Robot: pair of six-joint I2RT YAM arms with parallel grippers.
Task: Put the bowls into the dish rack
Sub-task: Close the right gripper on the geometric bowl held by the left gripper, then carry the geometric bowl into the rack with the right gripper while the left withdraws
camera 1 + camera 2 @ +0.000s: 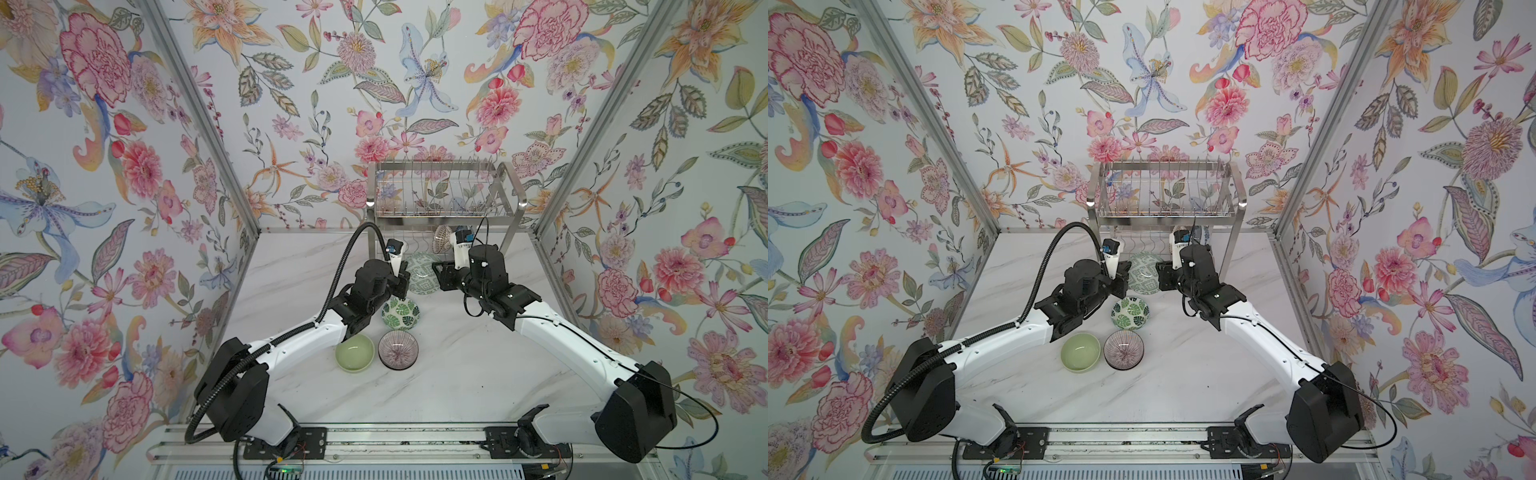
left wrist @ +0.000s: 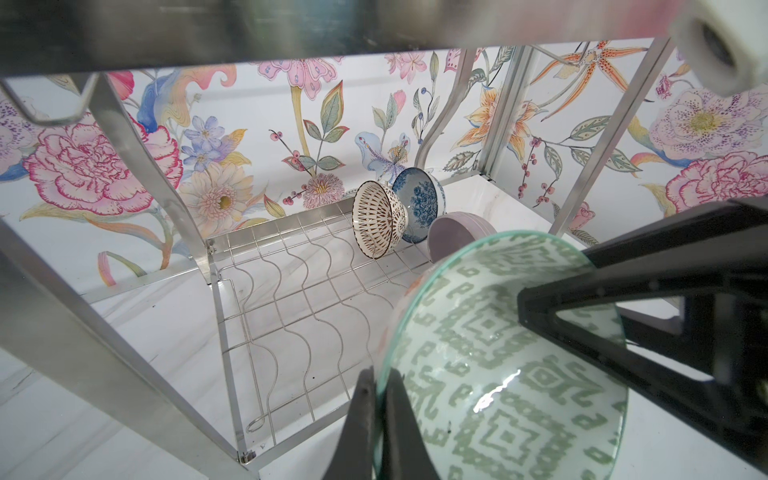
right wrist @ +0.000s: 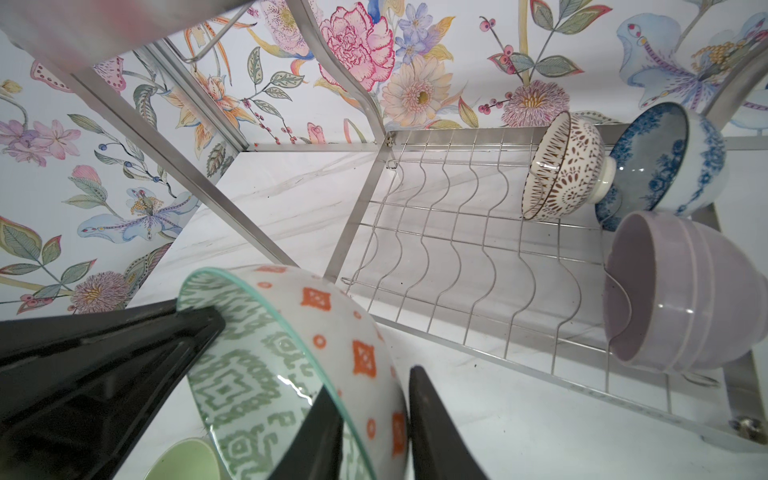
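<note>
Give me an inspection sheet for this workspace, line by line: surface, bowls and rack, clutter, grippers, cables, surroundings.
Surface: white marble-look table.
Job's things: geometric bowl held tilted before the dish rack; white lattice bowl, blue floral bowl and lilac bowl on edge on its lower shelf; green leaf bowl, pale green bowl and purple-lined bowl upright on the table.
Clutter: nothing seen.
Grippers: left gripper clamps the geometric bowl's rim; right gripper is part open around the rim.
Cables: black conduit along the left arm; thin black cable off the right arm.
Surroundings: floral walls, aluminium posts.
</note>
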